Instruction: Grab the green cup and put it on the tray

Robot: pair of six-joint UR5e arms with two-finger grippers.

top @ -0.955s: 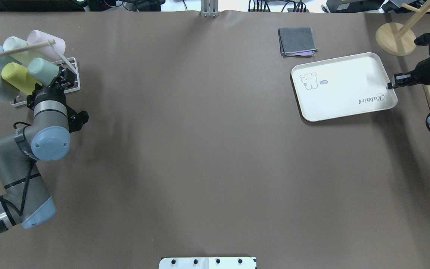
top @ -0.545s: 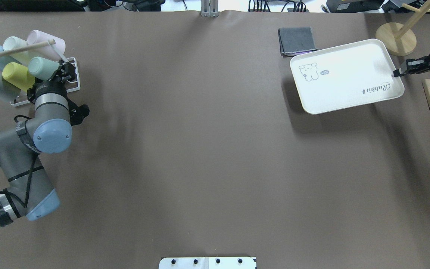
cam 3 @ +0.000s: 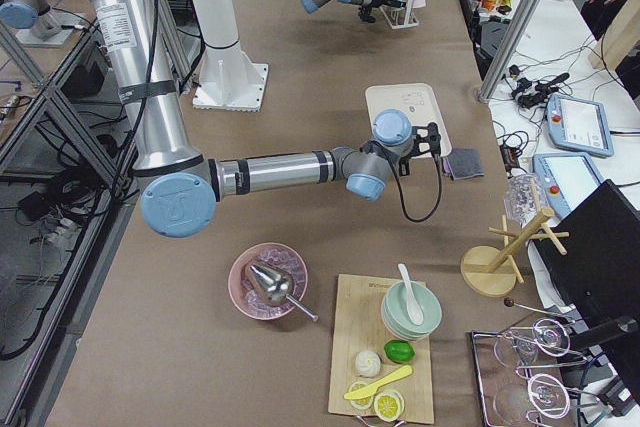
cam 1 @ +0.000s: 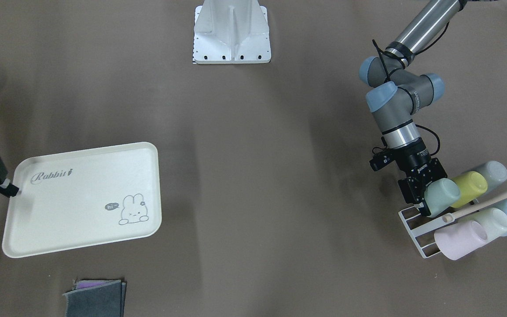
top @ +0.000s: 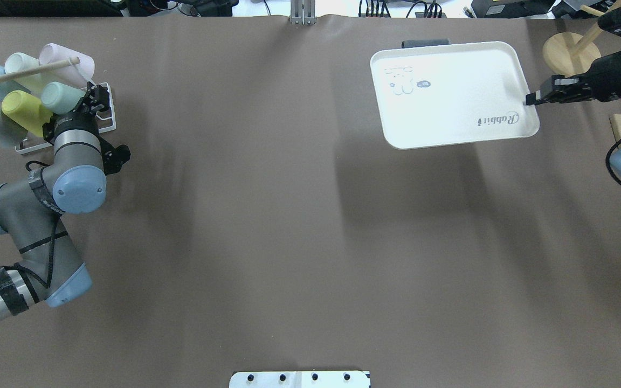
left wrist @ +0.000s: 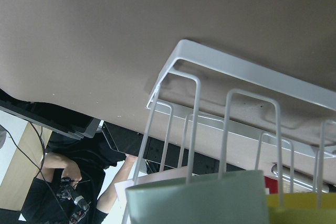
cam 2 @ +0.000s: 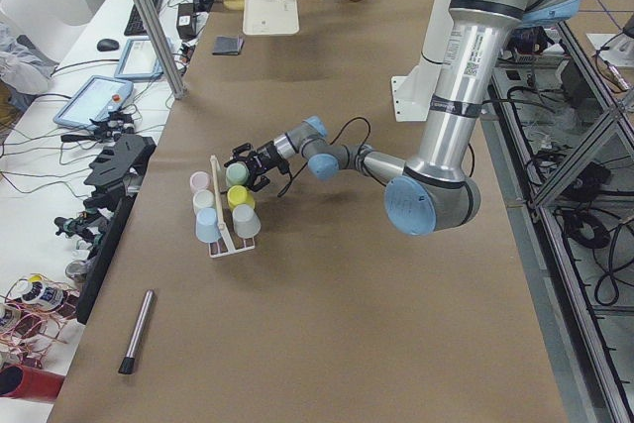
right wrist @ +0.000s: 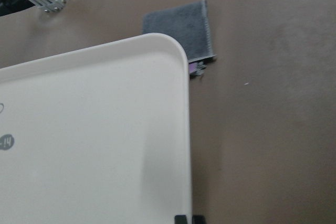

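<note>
Two arms shown. The right gripper is clamped on the right rim of the tray, which is held above the table at far right. The left gripper meets the green cup, which lies tilted on the wire rack at far left; whether this gripper has closed on it cannot be told.

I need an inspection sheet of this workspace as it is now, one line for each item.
Surface: brown table cover, smooth.
Job's things: green cup on white rack; tray held above table.
Clutter: grey cloth, five more cups, wooden stand.
Grippers: left gripper at green cup's end, grip unclear; right gripper clamped on tray rim.
Cables: black cable on left arm.
Surroundings: tablets on side bench.
</note>
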